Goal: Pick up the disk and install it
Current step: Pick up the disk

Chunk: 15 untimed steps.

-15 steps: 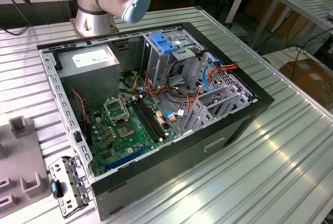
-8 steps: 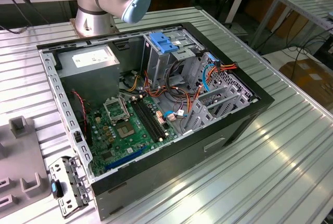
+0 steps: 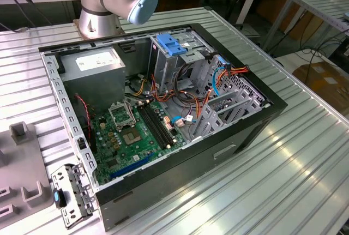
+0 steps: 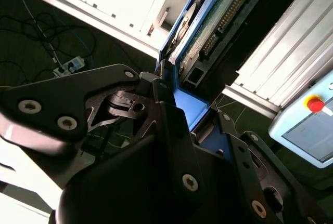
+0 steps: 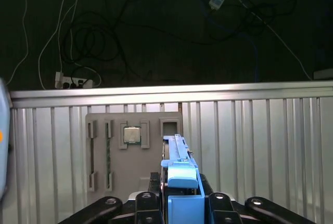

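Observation:
My gripper (image 4: 183, 110) is shut on the disk (image 4: 210, 18), which juts out from between the black fingers. In the second wrist view the disk shows its green circuit-board underside and a blue plastic side rail. In the first wrist view the disk (image 5: 179, 174) stands edge-on with its blue rail toward the camera, held by the gripper (image 5: 179, 206) above the ribbed metal table (image 5: 260, 146). The open computer case (image 3: 82, 137) lies on its side in the exterior view, with a blue ribbed bracket (image 3: 170, 44) at its drive bay.
Inside the case are a grey power supply box (image 3: 97, 67), a green motherboard (image 3: 128, 137) and loose orange and red cables (image 3: 180, 96). A grey fixture plate (image 5: 104, 151) holding a chip (image 5: 131, 134) lies on the table. The arm's base (image 3: 98, 17) stands behind the case. A pendant with a red button (image 4: 315, 103) is nearby.

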Motion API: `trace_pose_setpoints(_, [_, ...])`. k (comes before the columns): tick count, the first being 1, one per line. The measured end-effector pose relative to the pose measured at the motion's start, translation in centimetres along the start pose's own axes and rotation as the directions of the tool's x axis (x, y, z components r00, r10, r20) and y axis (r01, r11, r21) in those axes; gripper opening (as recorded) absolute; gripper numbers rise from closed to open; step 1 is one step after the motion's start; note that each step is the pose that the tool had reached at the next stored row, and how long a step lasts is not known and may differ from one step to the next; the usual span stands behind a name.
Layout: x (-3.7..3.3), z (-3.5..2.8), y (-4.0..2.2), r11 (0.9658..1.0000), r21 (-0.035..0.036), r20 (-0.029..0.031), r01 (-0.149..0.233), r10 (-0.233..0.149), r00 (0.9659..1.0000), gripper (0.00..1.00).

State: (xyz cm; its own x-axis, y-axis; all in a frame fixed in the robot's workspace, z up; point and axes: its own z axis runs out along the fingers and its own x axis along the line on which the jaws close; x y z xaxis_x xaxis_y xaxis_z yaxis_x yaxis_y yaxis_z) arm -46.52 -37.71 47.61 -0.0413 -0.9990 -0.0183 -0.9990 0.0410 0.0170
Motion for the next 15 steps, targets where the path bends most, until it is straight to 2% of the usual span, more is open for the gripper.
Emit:
trace_pose_setpoints(3, [0.0,-0.28,0.0,1.0,0.0,0.0,0.0,0.0,1.0,0.37])
trace_pose_setpoints(5, [-0.01,-0.72,0.01,1.0,-0.0001,-0.0001,0.0,0.0,1.0,0.37])
trace_pose_setpoints(15, [-0.04,-2.04,0.03,1.0,-0.0001,-0.0001,0.0,0.0,1.0,0.37])
